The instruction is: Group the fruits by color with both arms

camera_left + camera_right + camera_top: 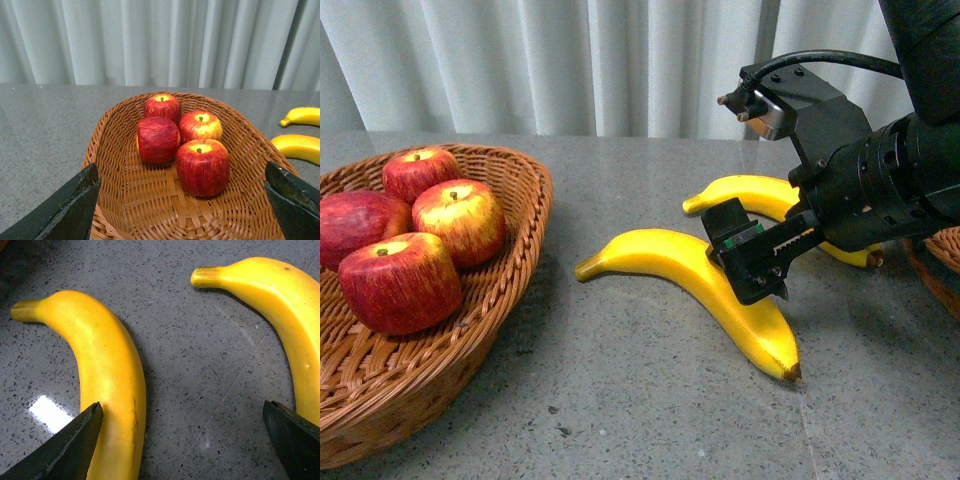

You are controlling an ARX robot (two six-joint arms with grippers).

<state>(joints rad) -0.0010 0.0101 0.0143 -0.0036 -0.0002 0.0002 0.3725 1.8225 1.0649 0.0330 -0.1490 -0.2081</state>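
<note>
Centring the right gripper point(750, 258), fingers point(75, 447) released and empty, over the banana point(665, 255) nearer the tabletop's point(620, 400) front edge should avoid pinching both.

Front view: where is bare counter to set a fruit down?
Bare counter lies between the basket and the near banana, and nearest the camera. Crowded at the far banana, with the right gripper over both.

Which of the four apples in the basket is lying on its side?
The dark red glossy apple furthest left in the woven wicker basket: no stem shows, while the other three apples show yellow stem tops.
</note>
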